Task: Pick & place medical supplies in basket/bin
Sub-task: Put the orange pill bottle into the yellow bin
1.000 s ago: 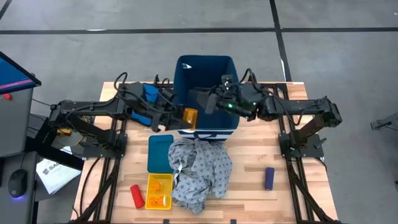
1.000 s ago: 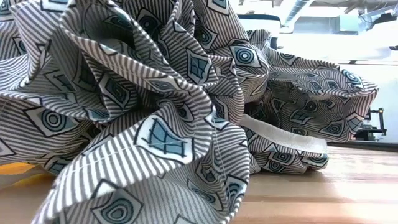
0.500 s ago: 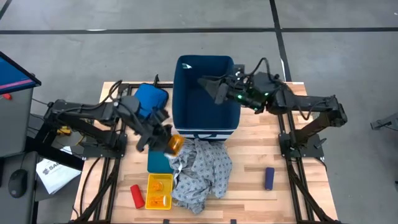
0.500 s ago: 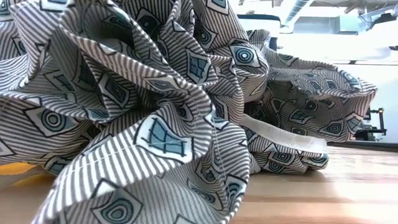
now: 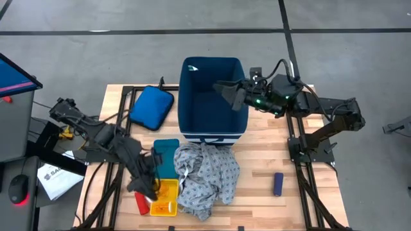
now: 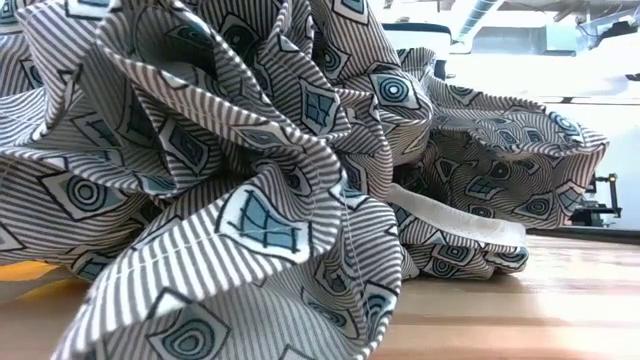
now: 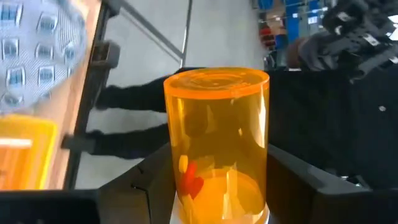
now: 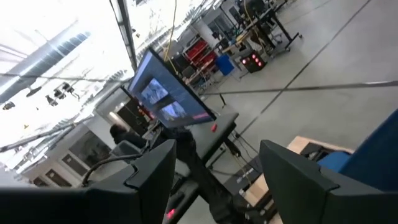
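The left end effector [image 7: 217,186] is clamped on an orange pill bottle [image 7: 217,143], whose long axis runs along the fingers, above the yellow tray [image 5: 164,196] on the table [image 5: 270,199]. No label is readable. The right end effector [image 5: 232,96], fingers apart, is over the navy bin [image 5: 212,96].

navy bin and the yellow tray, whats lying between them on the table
In the high view, the flat teal lid and crumpled grey patterned gown lie between the navy-blue fabric bin and yellow tray.

Bin [image 5: 212,96] mouth open beneath right hand [image 5: 226,93]
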Controlling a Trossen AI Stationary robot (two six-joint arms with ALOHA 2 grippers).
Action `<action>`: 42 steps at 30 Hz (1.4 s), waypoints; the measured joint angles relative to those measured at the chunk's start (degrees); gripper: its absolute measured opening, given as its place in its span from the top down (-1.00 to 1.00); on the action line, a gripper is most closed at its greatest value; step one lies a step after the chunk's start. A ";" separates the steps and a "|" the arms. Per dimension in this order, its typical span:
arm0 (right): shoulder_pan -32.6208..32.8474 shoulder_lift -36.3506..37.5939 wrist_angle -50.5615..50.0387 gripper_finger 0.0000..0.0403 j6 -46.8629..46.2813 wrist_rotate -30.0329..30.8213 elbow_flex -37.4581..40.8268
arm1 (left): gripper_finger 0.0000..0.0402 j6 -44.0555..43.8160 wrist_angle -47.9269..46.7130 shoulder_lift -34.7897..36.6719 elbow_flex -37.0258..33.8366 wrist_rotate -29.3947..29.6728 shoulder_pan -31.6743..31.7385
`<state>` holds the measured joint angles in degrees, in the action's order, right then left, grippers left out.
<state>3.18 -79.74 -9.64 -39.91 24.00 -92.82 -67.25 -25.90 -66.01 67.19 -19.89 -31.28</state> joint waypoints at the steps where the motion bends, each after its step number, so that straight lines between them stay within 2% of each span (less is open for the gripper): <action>1: 0.28 -0.01 -0.40 -0.13 -0.11 0.01 0.00 | 0.05 -1.18 0.05 0.07 -1.06 0.63 -0.91; 6: 0.99 -0.01 -2.48 -0.13 -0.55 0.01 0.00 | 0.07 -5.47 -0.33 -0.03 -8.00 5.64 -3.85; 12: 1.08 -0.03 -4.41 -0.13 -0.65 -0.12 0.00 | 0.07 -14.57 2.76 -0.03 -17.47 12.24 -4.88; 21: 1.80 2.39 -10.30 -0.13 -1.66 -0.15 0.00 | 0.07 -28.97 17.54 -0.22 -27.60 20.76 -6.75; 27: 1.86 4.10 -12.63 -0.13 -0.73 -0.14 0.00 | 0.06 -33.16 26.22 -5.65 -27.93 22.96 -7.47; 33: 1.86 5.16 -15.17 -0.13 -0.58 -0.04 -0.02 | 0.07 -39.60 29.45 -11.52 -27.93 22.91 -9.34; 42: 1.86 5.83 -17.04 -0.13 -0.14 0.01 0.02 | 0.05 -48.62 28.95 -12.38 -27.93 24.18 -11.55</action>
<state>5.04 -73.91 -26.69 -40.05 24.01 -92.79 -115.88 3.05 -78.39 39.27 4.29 -42.83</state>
